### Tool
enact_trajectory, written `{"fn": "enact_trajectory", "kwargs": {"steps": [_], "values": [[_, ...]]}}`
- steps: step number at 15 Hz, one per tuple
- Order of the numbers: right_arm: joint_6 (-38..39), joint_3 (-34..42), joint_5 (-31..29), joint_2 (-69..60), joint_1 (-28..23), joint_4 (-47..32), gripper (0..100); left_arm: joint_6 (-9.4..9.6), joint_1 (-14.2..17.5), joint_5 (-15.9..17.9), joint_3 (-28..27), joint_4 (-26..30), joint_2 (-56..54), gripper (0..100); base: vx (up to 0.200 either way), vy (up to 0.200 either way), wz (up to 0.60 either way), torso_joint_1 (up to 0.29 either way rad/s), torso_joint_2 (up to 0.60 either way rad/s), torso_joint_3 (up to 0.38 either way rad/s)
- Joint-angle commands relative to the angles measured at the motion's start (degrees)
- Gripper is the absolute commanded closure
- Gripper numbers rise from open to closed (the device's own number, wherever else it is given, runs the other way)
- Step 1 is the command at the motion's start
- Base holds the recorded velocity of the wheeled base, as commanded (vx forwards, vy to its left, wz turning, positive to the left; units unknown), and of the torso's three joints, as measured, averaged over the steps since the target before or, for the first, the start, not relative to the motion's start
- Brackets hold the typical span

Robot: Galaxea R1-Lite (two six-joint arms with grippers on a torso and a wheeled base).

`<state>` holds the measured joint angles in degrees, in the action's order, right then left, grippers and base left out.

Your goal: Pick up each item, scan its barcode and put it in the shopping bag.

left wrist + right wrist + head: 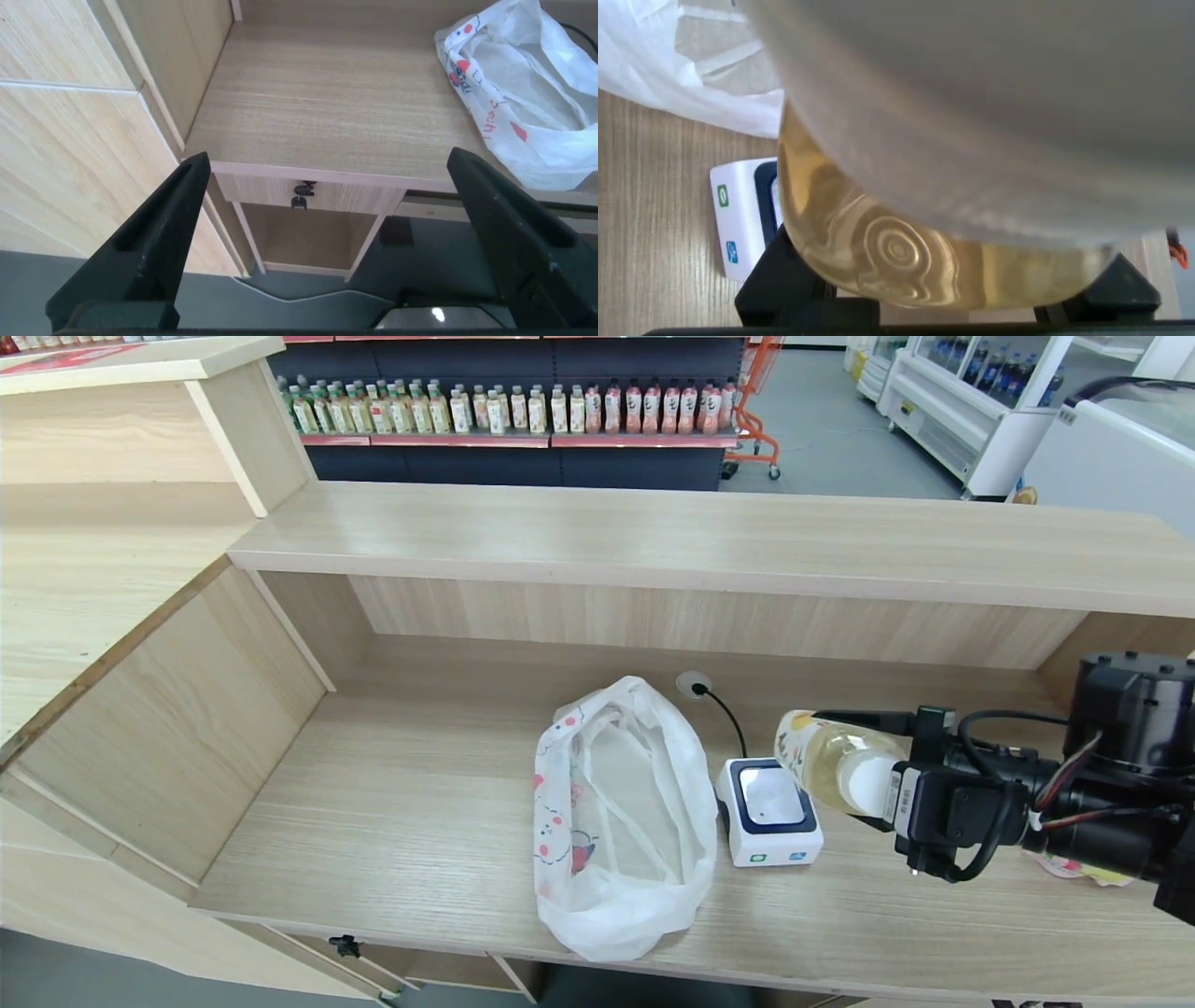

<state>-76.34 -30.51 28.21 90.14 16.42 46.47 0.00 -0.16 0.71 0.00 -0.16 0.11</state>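
R gripper [870, 767] fingers clamped on bottle [826, 754] of yellow drink, held sideways just above & right of scanner [768, 810]. Shopping bag [616, 812] lies open on counter [392, 803], touching scanner's left side. L gripper [329, 166] fingers spread wide, holding nothing, off counter's front edge.

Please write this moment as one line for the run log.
right gripper: holds bottle sideways near scanner | left gripper: open | shopping bag: open, left of scanner
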Motion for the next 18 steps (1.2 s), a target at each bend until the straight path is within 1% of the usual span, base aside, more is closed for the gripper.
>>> {"fn": "enact_trajectory", "kwargs": {"steps": [1,4,9,11,13,18], "values": [[-0.13,1.60,0.27,1.80,-0.07,1.17,100,0.00,-0.02,0.00,0.00,-0.02,-0.02,0,0.000,0.000,0.00,0.000,0.00,0.000],[-1.01,2.92,1.15,3.82,-0.86,3.54,100,0.00,-0.02,0.00,0.00,-0.02,-0.02,0,0.000,0.000,0.00,0.000,0.00,0.000],[-4.61,3.00,1.85,6.19,-1.39,4.33,100,-0.09,-0.02,-0.09,0.00,-0.02,-0.02,0,0.000,0.000,0.00,0.000,0.00,0.000],[-6.89,3.27,2.03,8.04,-3.06,7.85,100,-0.09,-0.02,0.00,0.00,-0.02,-0.02,0,0.000,0.000,0.00,0.000,0.00,0.000],[-7.77,4.32,2.73,9.00,-4.29,9.60,100,-0.09,-0.02,0.00,0.00,-0.02,-0.02,0,0.000,0.000,0.00,0.000,0.00,0.000],[-8.39,5.38,2.73,9.27,-5.35,9.60,100,-0.09,-0.02,0.00,0.00,-0.02,-0.02,0,0.000,0.000,0.00,0.000,0.00,0.000]]}}
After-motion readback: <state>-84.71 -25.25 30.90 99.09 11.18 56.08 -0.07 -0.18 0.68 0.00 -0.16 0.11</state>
